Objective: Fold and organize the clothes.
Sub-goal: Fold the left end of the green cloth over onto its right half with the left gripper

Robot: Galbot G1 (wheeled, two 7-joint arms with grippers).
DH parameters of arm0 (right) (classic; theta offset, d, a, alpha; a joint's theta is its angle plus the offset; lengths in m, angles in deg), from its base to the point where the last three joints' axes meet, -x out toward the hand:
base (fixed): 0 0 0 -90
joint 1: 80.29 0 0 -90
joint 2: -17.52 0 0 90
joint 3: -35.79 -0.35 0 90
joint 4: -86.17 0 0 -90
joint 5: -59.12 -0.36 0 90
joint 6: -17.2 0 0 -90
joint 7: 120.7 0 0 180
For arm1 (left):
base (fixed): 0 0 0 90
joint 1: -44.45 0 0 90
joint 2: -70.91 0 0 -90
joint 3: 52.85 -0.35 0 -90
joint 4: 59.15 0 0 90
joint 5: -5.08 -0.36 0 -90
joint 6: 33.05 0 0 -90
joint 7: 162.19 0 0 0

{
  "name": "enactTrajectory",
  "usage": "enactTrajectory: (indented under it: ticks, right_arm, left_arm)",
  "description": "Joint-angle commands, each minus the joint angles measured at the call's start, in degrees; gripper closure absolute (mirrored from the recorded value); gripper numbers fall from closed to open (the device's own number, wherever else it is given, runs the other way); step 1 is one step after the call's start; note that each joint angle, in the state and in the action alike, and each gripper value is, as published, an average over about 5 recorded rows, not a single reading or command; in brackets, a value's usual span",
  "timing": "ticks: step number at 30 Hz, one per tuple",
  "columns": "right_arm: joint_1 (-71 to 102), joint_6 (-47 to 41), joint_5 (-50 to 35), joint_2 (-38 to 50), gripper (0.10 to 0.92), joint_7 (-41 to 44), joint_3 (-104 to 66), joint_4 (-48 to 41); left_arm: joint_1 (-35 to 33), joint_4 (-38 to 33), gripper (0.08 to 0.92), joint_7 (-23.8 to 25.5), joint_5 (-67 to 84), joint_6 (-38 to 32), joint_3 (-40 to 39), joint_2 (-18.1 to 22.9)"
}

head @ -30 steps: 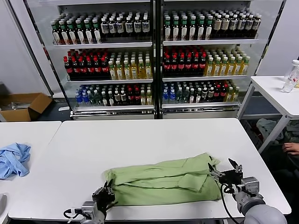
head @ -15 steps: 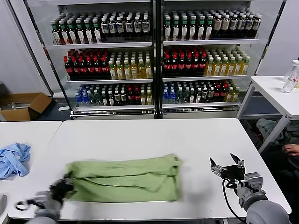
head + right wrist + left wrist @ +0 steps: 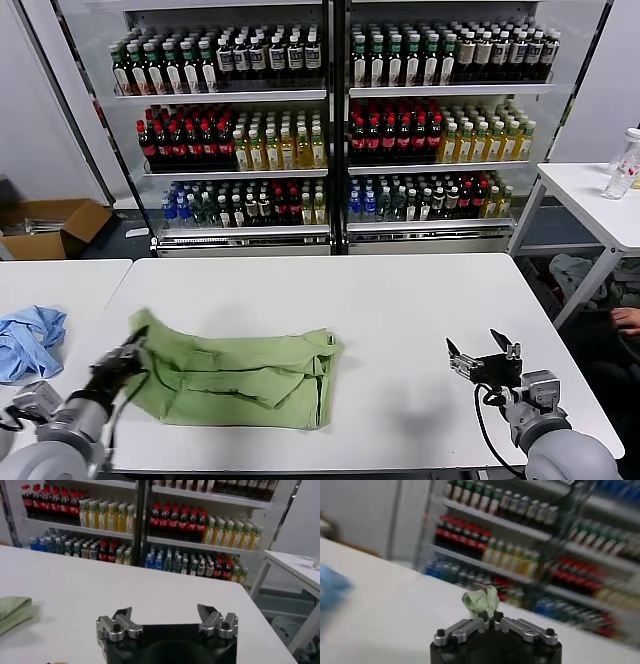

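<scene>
Light green cotton, the folded T-shirt [image 3: 235, 370] is spread on the left half of the white bench [image 3: 400, 310], with its left edge pinched in the closed jaws of the left gripper [image 3: 128, 356]; a tuft of the fabric is seen bunched between those jaws in the left wrist view. The right gripper [image 3: 484, 364] is held above the bench's right side, well apart from the shirt, its jaws spread wide around nothing. A crumpled light blue garment [image 3: 28, 340] is left on the neighbouring bench, and drink shelves [image 3: 330, 120] are seen behind.
</scene>
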Motion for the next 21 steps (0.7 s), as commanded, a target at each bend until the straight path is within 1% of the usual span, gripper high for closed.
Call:
enactTrajectory:
  ticks: [1, 4, 9, 14, 18, 21]
  right_arm:
    - [-0.67, 0.09, 0.12, 0.08, 0.203, 0.09, 0.77, -0.48]
    - [-1.12, 0.10, 0.12, 0.09, 0.203, 0.12, 1.05, -0.80]
    - [-1.56, 0.16, 0.12, 0.06, 0.203, 0.15, 1.33, -1.42]
    - [-1.89, 0.19, 0.16, -0.06, 0.203, 0.15, 1.64, -1.84]
    - [-2.19, 0.17, 0.18, -0.05, 0.203, 0.16, 1.82, -2.10]
    - [-2.42, 0.14, 0.16, -0.08, 0.203, 0.18, 1.72, -2.23]
  left_arm:
    - [1.47, -9.57, 0.902, 0.37, 14.50, 0.78, -17.21, 9.65]
    - [4.55, -4.84, 0.902, 0.32, 10.53, 0.68, -21.54, 10.56]
    - [9.00, 3.20, 0.902, 0.29, 1.40, 1.24, -26.15, 10.94]
    - [11.94, 7.49, 0.893, 1.95, -6.39, 1.87, -28.24, 11.37]
    - [12.62, 6.62, 0.811, 4.34, -7.94, 1.69, -28.21, 11.22]
    - [11.87, 4.58, 0.724, 4.43, -8.06, 1.28, -26.37, 10.82]
